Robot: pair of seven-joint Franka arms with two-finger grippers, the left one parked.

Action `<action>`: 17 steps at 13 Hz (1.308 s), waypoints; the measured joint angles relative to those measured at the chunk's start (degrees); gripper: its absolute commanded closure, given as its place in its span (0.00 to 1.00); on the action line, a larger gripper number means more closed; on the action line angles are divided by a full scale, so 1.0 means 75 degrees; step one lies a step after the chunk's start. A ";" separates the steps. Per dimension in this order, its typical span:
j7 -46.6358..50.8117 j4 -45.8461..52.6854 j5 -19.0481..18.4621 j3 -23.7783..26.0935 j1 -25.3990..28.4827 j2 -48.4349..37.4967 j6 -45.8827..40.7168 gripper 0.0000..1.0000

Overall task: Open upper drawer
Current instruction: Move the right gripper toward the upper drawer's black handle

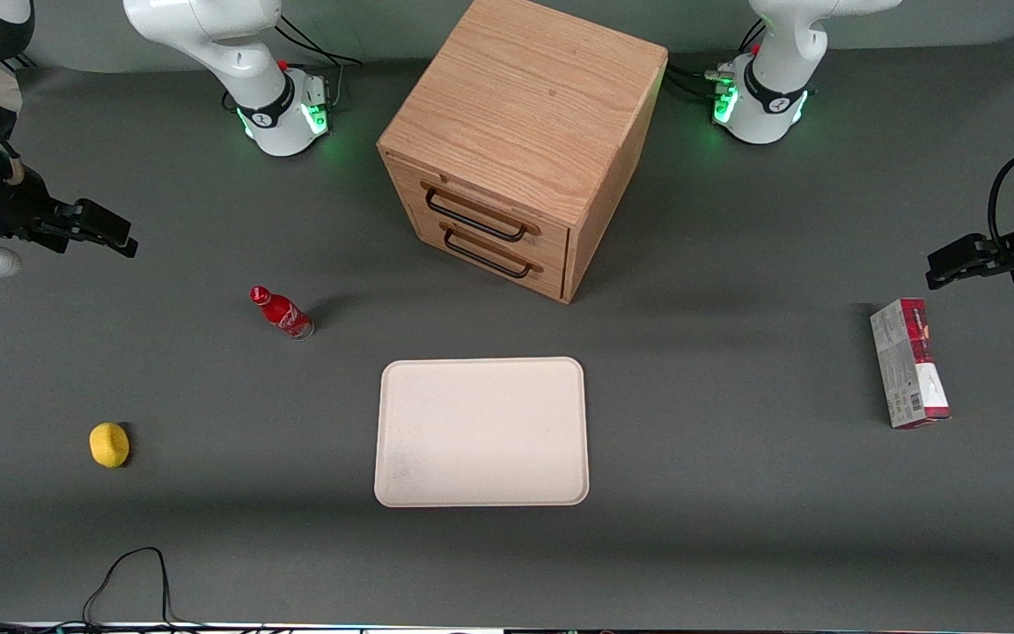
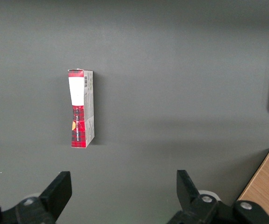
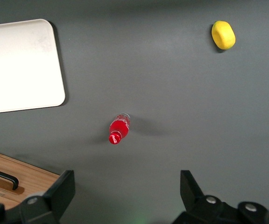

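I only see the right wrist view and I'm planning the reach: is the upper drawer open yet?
Observer: No, the upper drawer sits flush in the cabinet, shut.
Operator: Where is the gripper?
Observer: The gripper, open, hangs toward the working arm's end of the table, apart from the cabinet.
Operator: Anything in front of the drawers?
Observer: Only the tray, lying apart from them, nearer the front camera.
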 measured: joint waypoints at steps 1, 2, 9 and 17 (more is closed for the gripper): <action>0.0001 0.0000 0.0005 0.0000 0.0000 0.0000 0.0000 0.00; 0.0003 0.0000 0.0043 0.0000 0.0000 0.0001 0.0002 0.00; 0.0009 0.1376 0.0459 0.0729 0.0011 0.1445 0.0209 0.00; -0.1811 0.1916 0.0474 0.3319 0.0040 0.2261 0.0211 0.00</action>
